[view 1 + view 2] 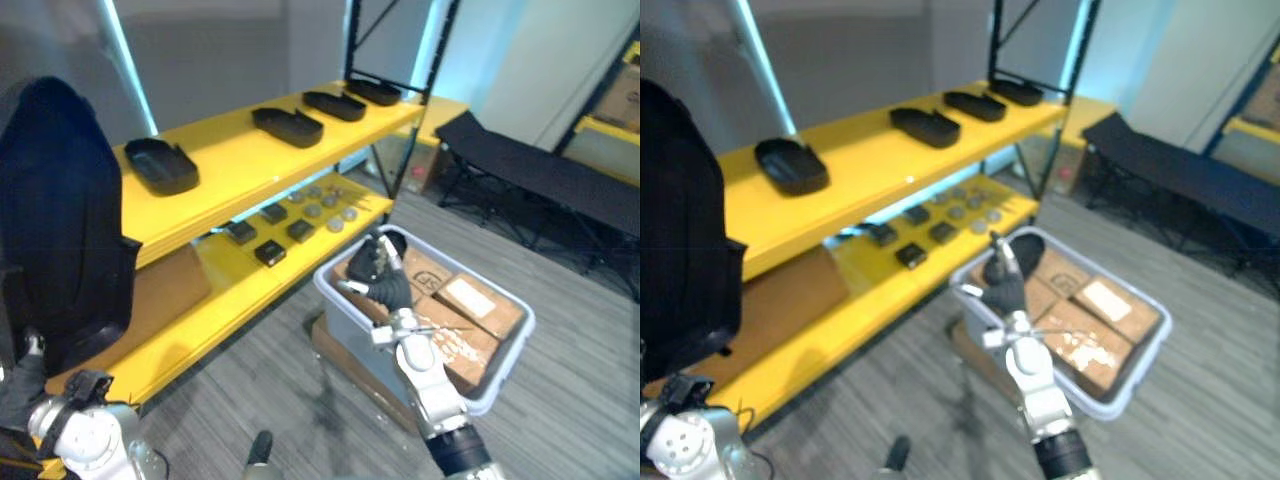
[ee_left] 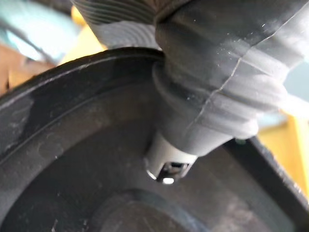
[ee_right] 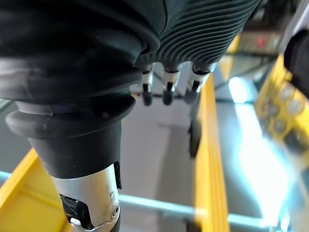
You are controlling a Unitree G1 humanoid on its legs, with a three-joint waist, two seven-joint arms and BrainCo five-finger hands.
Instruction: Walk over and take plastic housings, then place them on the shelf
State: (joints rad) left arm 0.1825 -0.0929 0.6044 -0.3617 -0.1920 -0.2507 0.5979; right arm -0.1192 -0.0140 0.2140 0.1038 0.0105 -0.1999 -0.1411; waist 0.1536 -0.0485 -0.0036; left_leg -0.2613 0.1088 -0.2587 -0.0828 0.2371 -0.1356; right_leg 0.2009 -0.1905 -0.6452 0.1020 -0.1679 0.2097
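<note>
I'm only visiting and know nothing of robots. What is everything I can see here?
shelf: one, yellow, two tiers, left
housings: four, black, top tier
held housing: one, black, raised far left
small boxes: four, black, lower tier
discs: several, grey, lower tier
bin: one, grey, floor, holding cardboard boxes
cot: one, black, far right
left hand: one, dark-covered, gripping held housing
right hand: one, dark-covered, open over bin

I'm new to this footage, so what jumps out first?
A large black housing looms at the left, held up by the left hand. Four more housings line the yellow shelf's top board, and the right hand hovers open over a grey bin of cardboard boxes.
</note>
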